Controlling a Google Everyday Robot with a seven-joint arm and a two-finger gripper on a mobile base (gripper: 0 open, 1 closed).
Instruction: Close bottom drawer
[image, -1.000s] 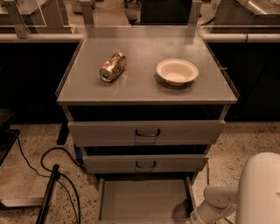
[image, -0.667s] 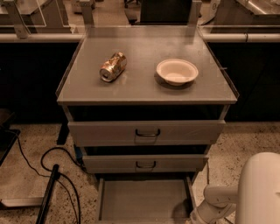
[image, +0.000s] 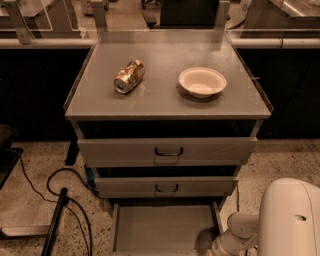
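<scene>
The bottom drawer (image: 165, 227) is pulled out as a shallow grey tray below the other two; its front panel and handle are cut off by the lower edge of the view. The middle drawer front (image: 166, 187) and the top drawer front (image: 167, 150) sit above it, each with a dark handle. My white arm (image: 280, 220) enters at the lower right, its wrist section (image: 235, 237) beside the tray's right side. The gripper itself is below the frame and not in view.
On the cabinet top (image: 167, 102) lie a crushed can (image: 129, 76) and a white bowl (image: 202, 81). Black cables (image: 65, 200) and a dark rod (image: 52, 225) lie on the speckled floor at the left. Counters run behind the cabinet.
</scene>
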